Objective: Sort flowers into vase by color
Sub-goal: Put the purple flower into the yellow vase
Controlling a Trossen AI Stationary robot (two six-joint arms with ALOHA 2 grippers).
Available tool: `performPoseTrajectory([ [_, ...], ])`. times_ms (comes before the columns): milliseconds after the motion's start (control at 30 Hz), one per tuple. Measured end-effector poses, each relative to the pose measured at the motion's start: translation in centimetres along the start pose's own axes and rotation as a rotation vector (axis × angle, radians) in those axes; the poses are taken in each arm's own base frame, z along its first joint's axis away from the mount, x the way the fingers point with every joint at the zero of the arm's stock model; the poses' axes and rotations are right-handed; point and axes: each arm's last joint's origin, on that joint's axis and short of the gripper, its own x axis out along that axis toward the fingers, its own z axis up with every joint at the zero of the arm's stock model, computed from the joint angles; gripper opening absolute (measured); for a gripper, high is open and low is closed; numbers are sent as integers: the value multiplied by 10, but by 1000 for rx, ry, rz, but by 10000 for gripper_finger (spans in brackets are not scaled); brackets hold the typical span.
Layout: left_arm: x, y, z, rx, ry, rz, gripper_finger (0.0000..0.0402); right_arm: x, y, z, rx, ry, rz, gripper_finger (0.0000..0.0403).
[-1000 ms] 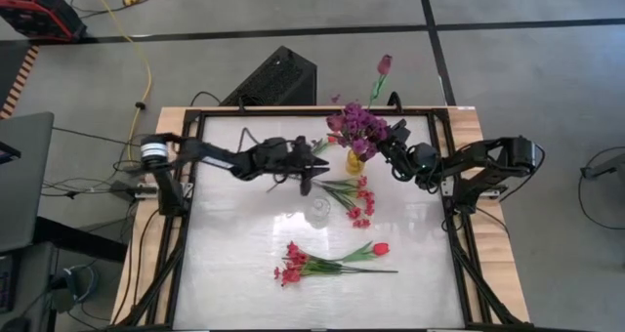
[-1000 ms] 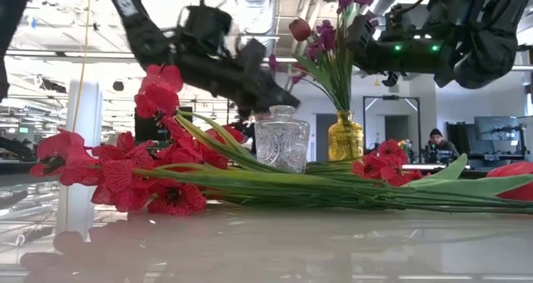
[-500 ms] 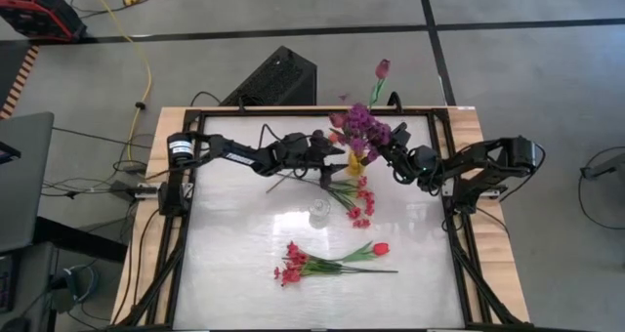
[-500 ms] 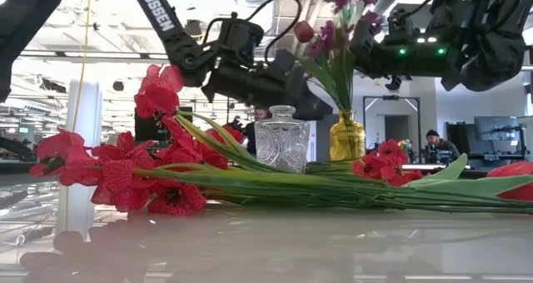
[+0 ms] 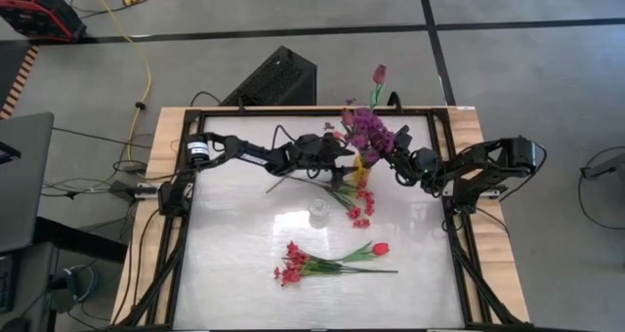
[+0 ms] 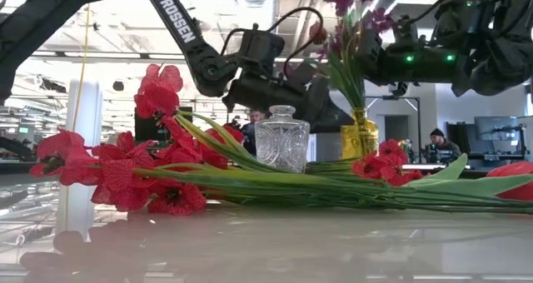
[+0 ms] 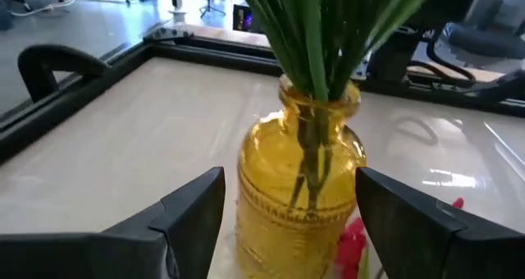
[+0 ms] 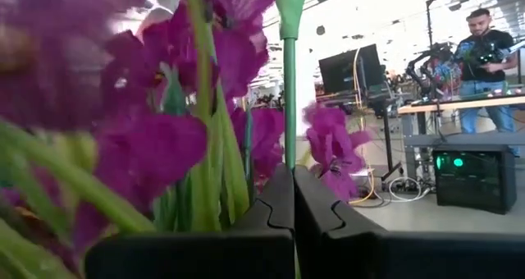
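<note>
Desk [image 5: 234, 264]: white top; red flower sprays [image 5: 322, 264] lie loose, clear glass vase [image 5: 319, 212] empty.
Yellow glass vase [image 7: 299, 185]: holds purple blossoms [image 5: 369, 129].
Left tool [image 7: 287, 221]: has advanced, now spread wide astride the vase, likely to steady it.
Right tool [image 8: 289, 198]: pinched on a green stalk [image 8: 289, 98].

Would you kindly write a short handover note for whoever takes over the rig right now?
Left claw: open, fingers on either side of the amber glass vase at the table's far edge, not gripping.
Right claw: shut on a thin green stem among the purple flower bunch standing in that vase.
Done: purple flowers and one dark red tulip bud stand in the amber vase.
Left: the clear cut-glass vase at mid-table holds nothing. Red blossom sprays lie beside the amber vase; another red spray with a red tulip lies nearer the front edge.
</note>
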Motion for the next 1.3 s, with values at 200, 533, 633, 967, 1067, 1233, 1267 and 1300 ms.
performPoseTrajectory([
  [200, 5, 1, 14, 52, -41, 37, 258, -1, -1, -1, 4, 6, 2, 16],
  [533, 7, 0, 15, 58, -6, 42, 258, -3, 2, -2, -47, 13, 19, 16],
  [633, 7, -1, 15, 59, -1, 17, 258, -4, 5, -2, -68, 15, 29, 16],
  [967, 6, -1, 15, 58, 5, -80, 258, -9, 12, -2, -142, 24, 38, 16],
  [1067, 3, 3, 22, 42, -1, -163, 258, -10, 13, -2, -153, 26, 10, 16],
  [1233, 0, 4, 30, 46, -31, -215, 258, -10, 13, -2, -148, 28, 5, 16],
  [1267, 0, 1, 29, 63, -32, -198, 258, -10, 13, -2, -146, 28, 5, 16],
  [1300, 1, -1, 29, 82, -35, -175, 258, -10, 13, -2, -141, 28, 4, 16],
])
